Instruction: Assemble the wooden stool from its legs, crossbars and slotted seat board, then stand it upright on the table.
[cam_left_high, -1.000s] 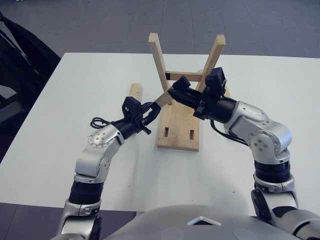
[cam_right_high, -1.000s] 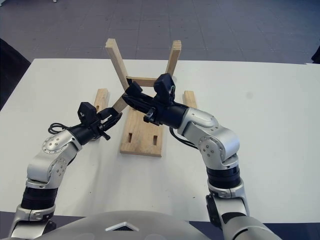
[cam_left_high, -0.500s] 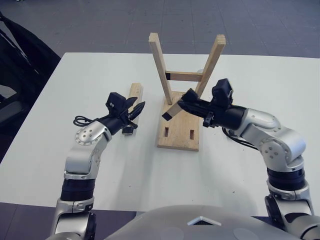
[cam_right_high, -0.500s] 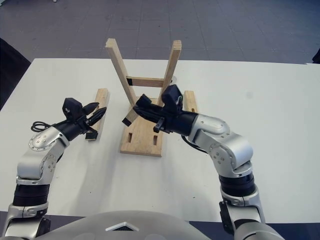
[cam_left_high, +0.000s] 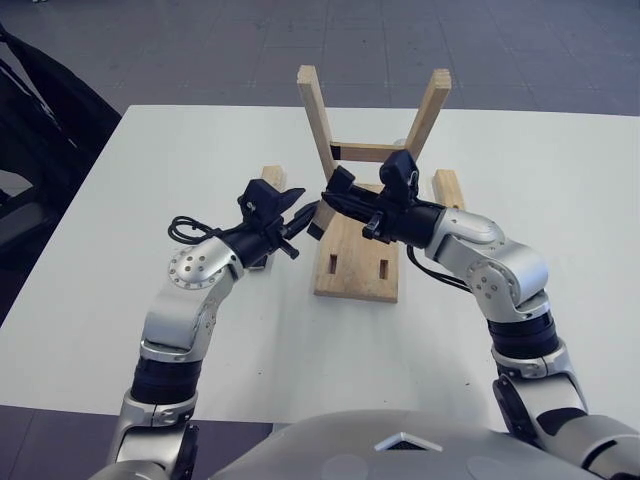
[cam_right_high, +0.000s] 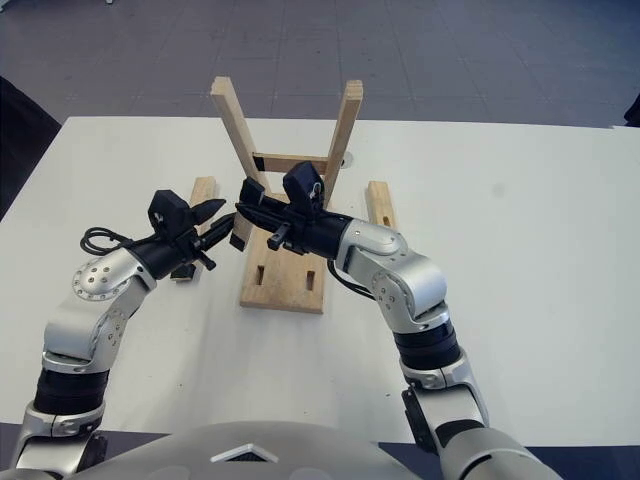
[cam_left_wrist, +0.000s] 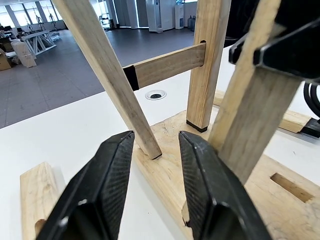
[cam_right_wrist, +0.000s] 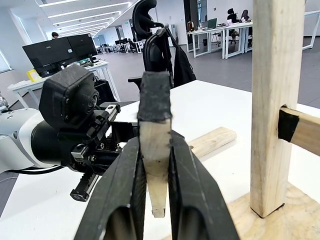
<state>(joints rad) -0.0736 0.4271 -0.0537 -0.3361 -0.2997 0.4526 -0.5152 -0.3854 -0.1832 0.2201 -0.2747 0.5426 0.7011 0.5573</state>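
Swung back together, my right claw (cam_left_high: 337, 193) clamps the short black-tipped wooden crossbar (cam_right_wrist: 155, 145) above the edge of the pale slotted wooden seat board (cam_left_high: 360, 272), left claw (cam_left_wrist: 156, 140) open just beside it; I judge a handover comes next.

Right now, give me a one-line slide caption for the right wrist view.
Right end effector grips a black-tipped wooden piece beside the upright leg and crossbar standing on the seat board.
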